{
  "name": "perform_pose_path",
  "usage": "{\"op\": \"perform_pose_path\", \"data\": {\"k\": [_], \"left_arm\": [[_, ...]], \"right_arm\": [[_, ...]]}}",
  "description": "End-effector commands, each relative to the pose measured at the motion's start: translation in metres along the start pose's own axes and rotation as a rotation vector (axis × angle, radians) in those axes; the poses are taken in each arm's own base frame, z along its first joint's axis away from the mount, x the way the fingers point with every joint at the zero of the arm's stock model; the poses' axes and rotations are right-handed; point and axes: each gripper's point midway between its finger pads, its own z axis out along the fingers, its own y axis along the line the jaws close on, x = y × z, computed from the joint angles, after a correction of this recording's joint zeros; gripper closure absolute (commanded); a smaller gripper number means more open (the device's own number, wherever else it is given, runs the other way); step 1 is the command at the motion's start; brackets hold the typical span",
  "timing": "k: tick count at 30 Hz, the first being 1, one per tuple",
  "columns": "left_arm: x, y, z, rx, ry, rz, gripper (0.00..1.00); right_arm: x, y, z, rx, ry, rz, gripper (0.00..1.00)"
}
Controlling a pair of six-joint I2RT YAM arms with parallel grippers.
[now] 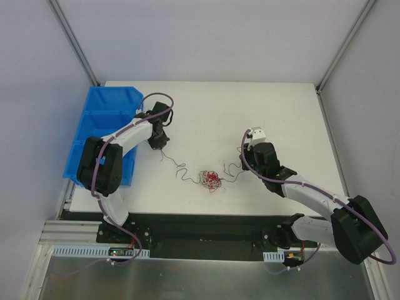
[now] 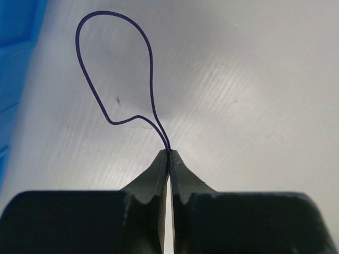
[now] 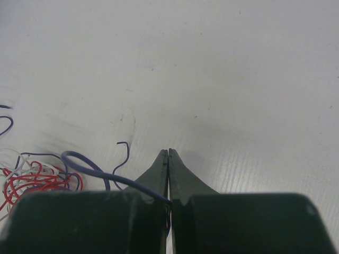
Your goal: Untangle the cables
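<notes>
Early stage: the cables (image 1: 211, 180) lie mostly as one knotted red-and-pale clump mid-worktop (image 1: 281, 106), with only dark strands trailing out left and right, so the real separating is yet to do. Left tool (image 2: 168, 153) is clenched on a dark loop (image 2: 153, 79), well apart from the clump. Right tool (image 3: 168, 152) is clenched too, with a dark strand (image 3: 87, 157) running into its jaws near the clump.

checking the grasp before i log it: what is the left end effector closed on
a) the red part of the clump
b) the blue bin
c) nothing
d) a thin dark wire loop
d: in the left wrist view the left end effector is shut, with the dark wire loop coming out from between its tips.
</notes>
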Motion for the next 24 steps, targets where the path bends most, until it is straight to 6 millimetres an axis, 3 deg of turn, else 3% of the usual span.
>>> {"op": "perform_pose_path", "data": {"k": [1,9,18,24], "left_arm": [[-0.03,-0.016,-0.041,0.137,-0.103,0.016,1.0],[-0.101,-0.015,-0.105,0.216,-0.329,-0.03,1.0],[-0.184,0.008,-0.153,0.266,-0.48,-0.128,1.0],[-0.241,0.037,-0.186,0.242,-0.613,-0.221,1.0]], "right_arm": [[-0.028,0.004,-0.002,-0.012,-0.082,0.006,0.99],[-0.028,0.005,-0.001,-0.017,-0.082,0.01,0.99],[-0.026,0.007,0.001,-0.023,-0.071,0.008,0.99],[-0.025,0.006,0.004,-0.017,-0.065,0.004,0.99]]}}
